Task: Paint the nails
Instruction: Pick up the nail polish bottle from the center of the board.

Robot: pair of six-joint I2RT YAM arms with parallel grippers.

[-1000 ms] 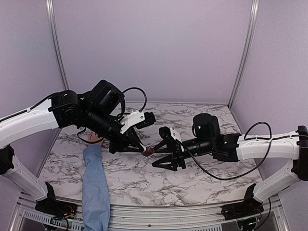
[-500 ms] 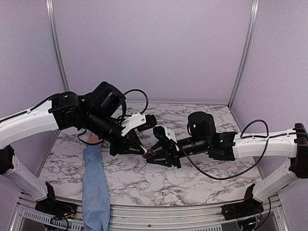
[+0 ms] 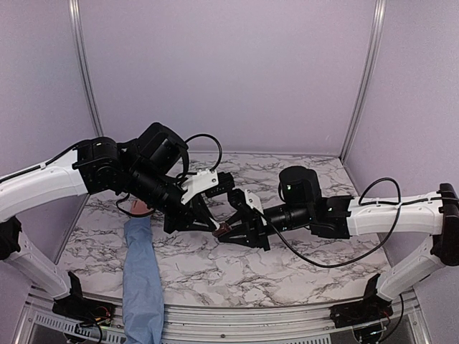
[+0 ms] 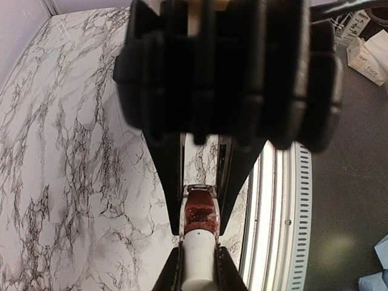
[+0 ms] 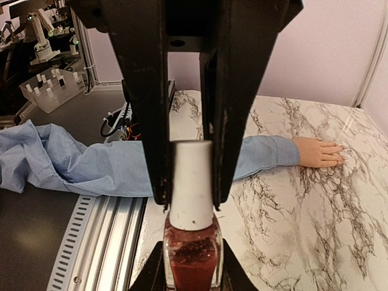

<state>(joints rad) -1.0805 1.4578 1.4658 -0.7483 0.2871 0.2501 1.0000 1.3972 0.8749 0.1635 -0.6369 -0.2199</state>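
R gripper (image 5: pixel 191 203) clamped tight on the one white cap (image 5: pixel 191 182). L gripper (image 4: pixel 200 229) pinched shut on the one red bottle (image 5: pixel 193 254), mid-table (image 3: pixel 323 272). Beyond: one hand (image 5: pixel 316 151), blue sleeve (image 5: pixel 103 167), flat on marble; nails (image 5: pixel 339 148) barely visible.

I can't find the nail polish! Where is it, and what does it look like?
Look at the marble table, in the middle, where the left gripper and right gripper meet. Pinched between them is a tiny bottle: dark red glass with a white cap, the only red thing there.
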